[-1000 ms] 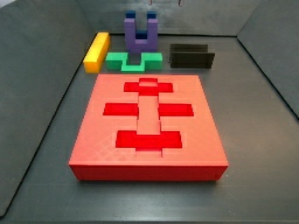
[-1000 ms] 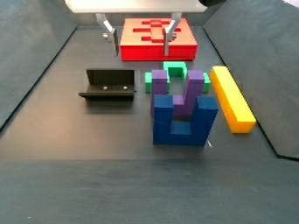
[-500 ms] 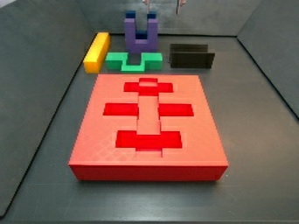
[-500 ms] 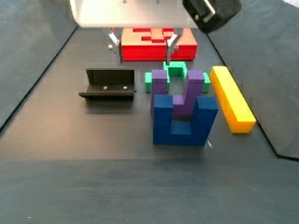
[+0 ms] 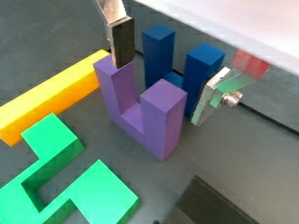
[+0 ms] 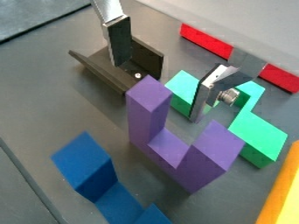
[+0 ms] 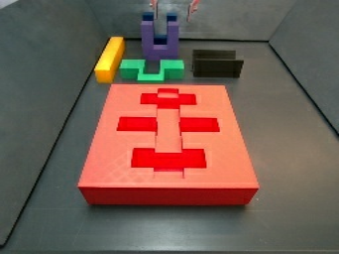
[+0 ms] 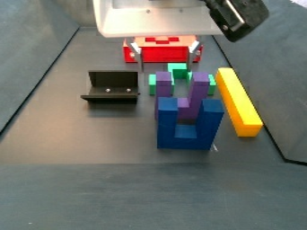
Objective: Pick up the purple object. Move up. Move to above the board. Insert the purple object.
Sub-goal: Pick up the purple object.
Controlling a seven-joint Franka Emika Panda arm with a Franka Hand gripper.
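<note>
Straddling the purple object (image 5: 146, 109), the gripper (image 5: 170, 74) sits spread at the upper centre of the wrist view, its plates apart on either side and not yet pinching. Judged step: the pick-up. Next, the plates must close squarely on the piece. It stands by a blue block (image 8: 186, 124) at the frame centre. The board (image 8: 168, 47) is partly hidden behind the arm.

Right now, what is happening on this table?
The robot's gripper is lowering over the purple object, an upright U-shaped block. Its jaws are open on either side of the block and do not grip it yet. The block stands next to a blue block, a green block and a yellow bar. The red board waits empty.
</note>
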